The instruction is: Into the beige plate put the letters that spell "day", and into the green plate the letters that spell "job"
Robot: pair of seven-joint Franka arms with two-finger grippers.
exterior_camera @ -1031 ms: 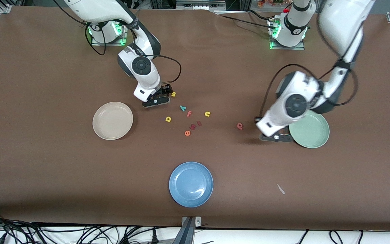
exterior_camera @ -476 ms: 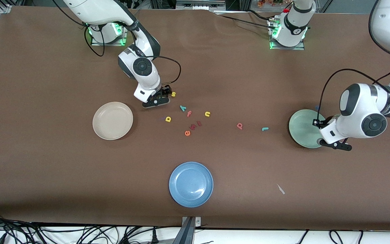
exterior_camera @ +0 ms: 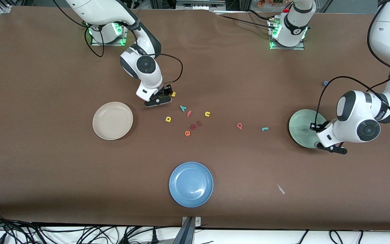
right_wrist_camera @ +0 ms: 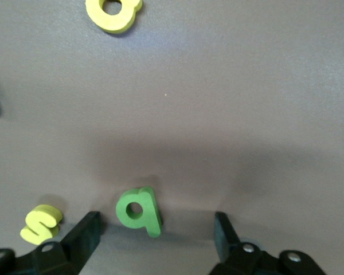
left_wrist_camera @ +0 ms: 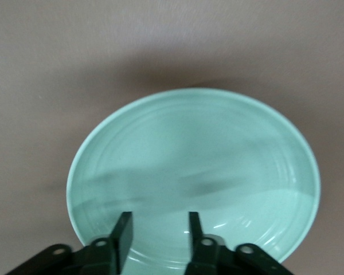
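My right gripper (exterior_camera: 160,98) is down at the table with its fingers (right_wrist_camera: 89,230) open on either side of the dark green looped letter (right_wrist_camera: 139,211), which lies flat close to one finger. The yellow looped letter (exterior_camera: 168,119) and teal "y" (exterior_camera: 182,108) lie on the cloth. The beige plate (exterior_camera: 112,120) is empty. My left gripper (exterior_camera: 329,146) hangs open and empty over the green plate (left_wrist_camera: 195,149), which is bare. The pinkish-red looped letter (exterior_camera: 239,126) and teal "j" (exterior_camera: 265,128) lie between the letter cluster and the green plate (exterior_camera: 301,127). The blue ring "o" (exterior_camera: 325,82) rests on the cloth farther from the camera than that plate.
A yellow "s" (exterior_camera: 173,94) lies right beside my right gripper. A pink "f" (exterior_camera: 189,114), yellow "u" (exterior_camera: 207,114), orange "e" (exterior_camera: 187,133) and small red pieces (exterior_camera: 199,123) sit in the cluster. A blue plate (exterior_camera: 191,184) stands nearest the camera.
My left gripper swung from beside the teal "j" to over the green plate and opened. The blue ring now lies outside that plate. My right gripper's fingers drew in slightly.
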